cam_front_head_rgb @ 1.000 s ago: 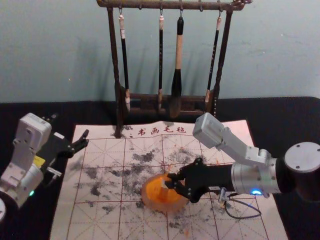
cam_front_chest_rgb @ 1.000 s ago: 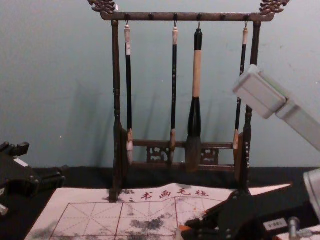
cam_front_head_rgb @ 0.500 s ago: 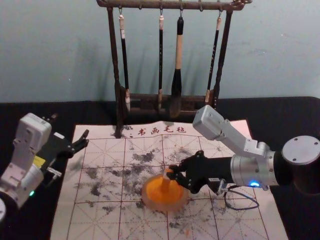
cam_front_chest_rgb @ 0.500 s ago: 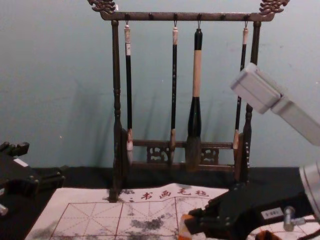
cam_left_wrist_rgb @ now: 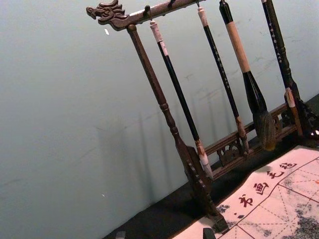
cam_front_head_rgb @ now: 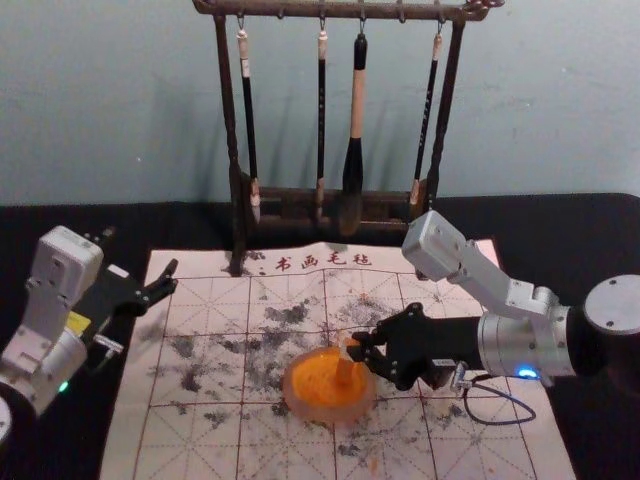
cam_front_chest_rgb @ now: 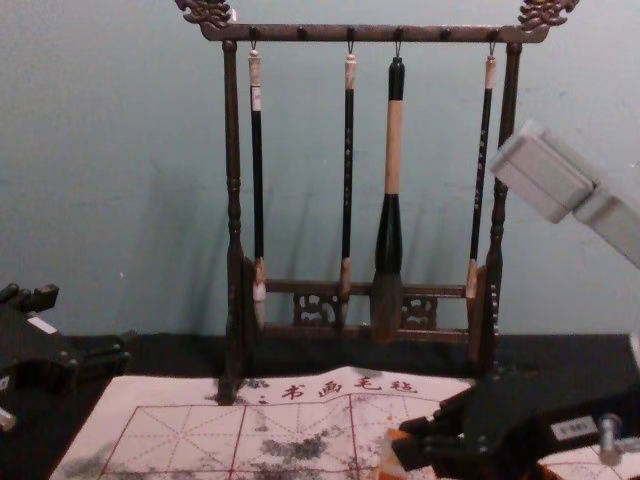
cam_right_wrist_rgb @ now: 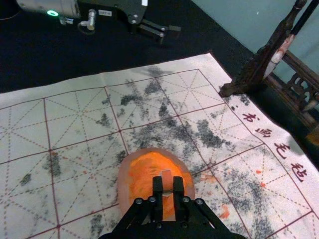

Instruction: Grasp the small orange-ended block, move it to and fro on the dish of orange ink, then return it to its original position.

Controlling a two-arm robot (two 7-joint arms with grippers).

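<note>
Right claw point(cam_front_head_rgb: 357, 349), gripping the small block point(cam_right_wrist_rgb: 166, 176), had slid toward frame right, block now at the ink dish's point(cam_front_head_rgb: 297, 402) right side, to-and-fro apparently underway, return pending; left claw point(cam_front_head_rgb: 141, 256) idled open, frame left.

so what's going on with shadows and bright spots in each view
Head view: soft shadows on the wall behind the brushes, blue light glowing on the right arm, green light on the left arm; chest view: faint wall shadows around the rack; left wrist view: streaky shadows beside the rack; right wrist view: the same green light.
</note>
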